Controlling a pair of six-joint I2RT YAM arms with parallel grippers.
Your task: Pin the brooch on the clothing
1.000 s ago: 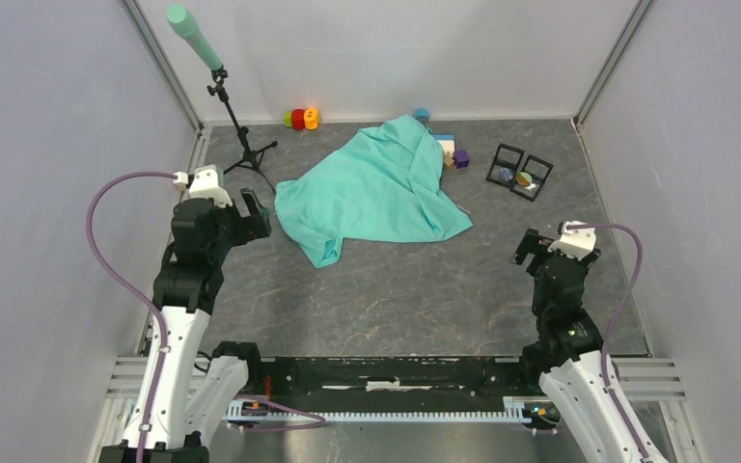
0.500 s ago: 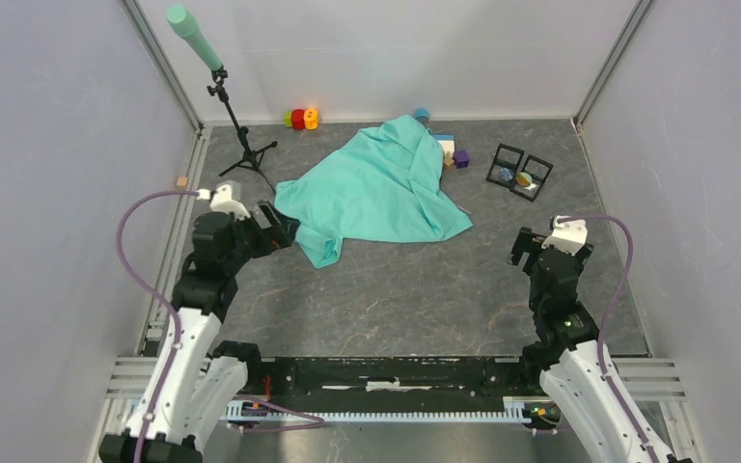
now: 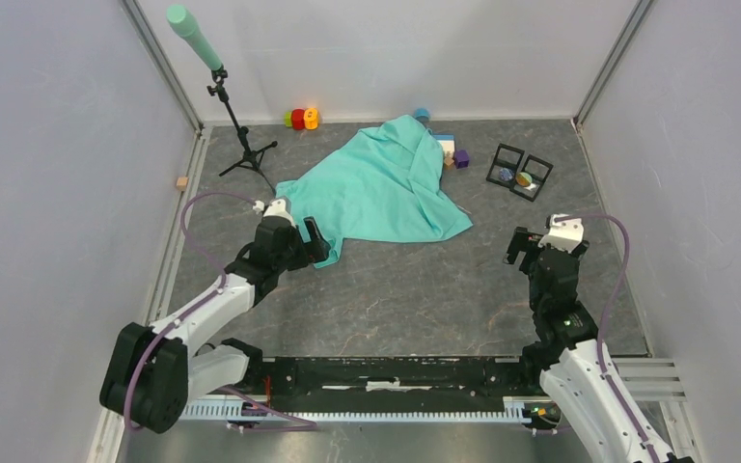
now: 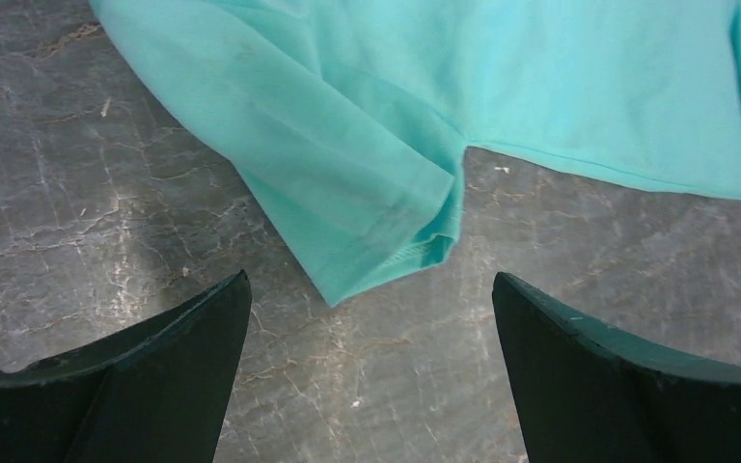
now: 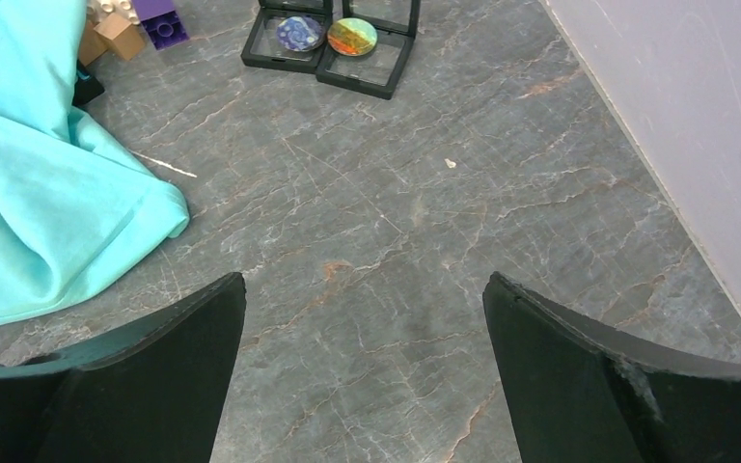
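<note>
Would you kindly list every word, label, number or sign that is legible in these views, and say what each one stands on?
None can be read.
The T-shirt is plain, with no print or tag showing.
The blue brooch and the orange-green brooch, in black cases, bear coloured patterns but no lettering that I can make out.
The toy blocks show no marks.

Both arms are the same build. The left arm (image 3: 203, 311) and right arm (image 3: 589, 395) have glossy white shells on the lower links and chunky black joints further up, plus a small white cap near each wrist. There are 2 thin lilac hoses, the left cable (image 3: 203, 196) and right cable (image 3: 625, 253). The fingers (image 4: 154, 376) on the left gripper (image 4: 371, 289) and right gripper (image 5: 362, 289) are matte near-black wedges with lightly scuffed edges.
</note>
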